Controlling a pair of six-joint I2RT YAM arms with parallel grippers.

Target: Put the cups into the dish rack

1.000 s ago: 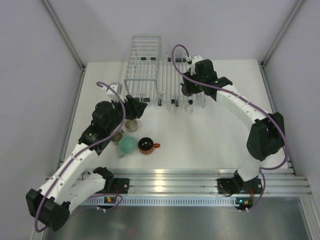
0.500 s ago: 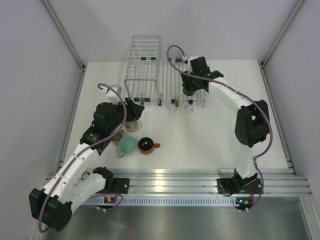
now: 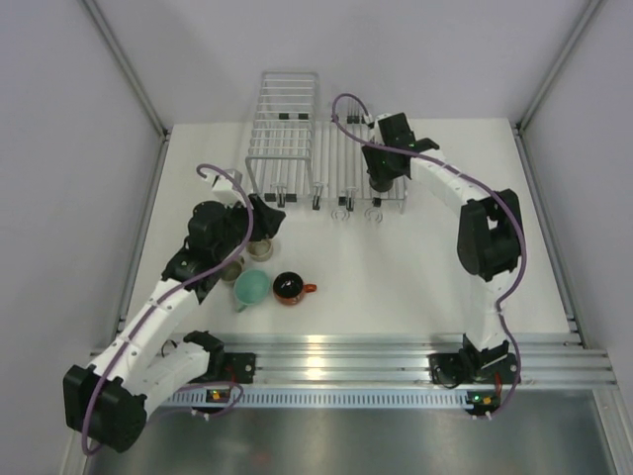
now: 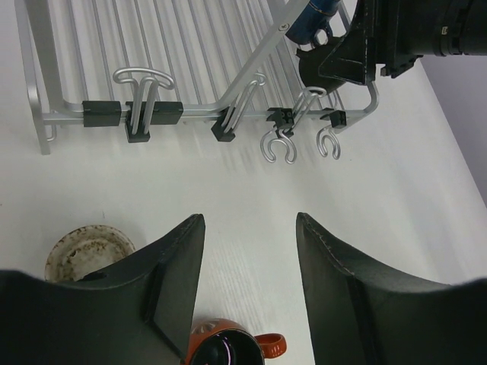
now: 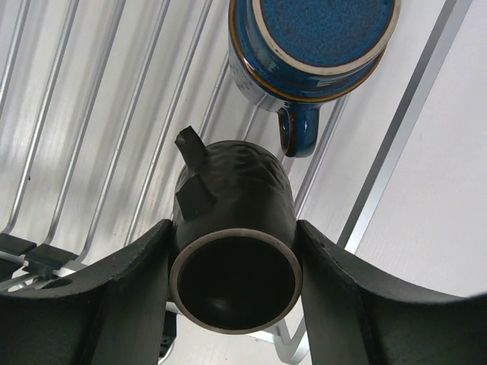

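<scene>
While the white table carries everything, the dish rack lies at its far side, beside a taller wire basket. Over the rack's bars hangs the right gripper, its fingers pressed against the flanks of the brown mug, whose base faces the wrist camera. Just beyond it the dark blue mug rests on the bars, so I judge 1 cup loaded and the 2nd being placed. The next move likely calls for lowering the brown mug onto the bars clear of the blue handle, then letting go. The left gripper, fingers spread and empty, hovers near the beige mug. The mint-teal mug and orange-red mug wait on the table.
</scene>
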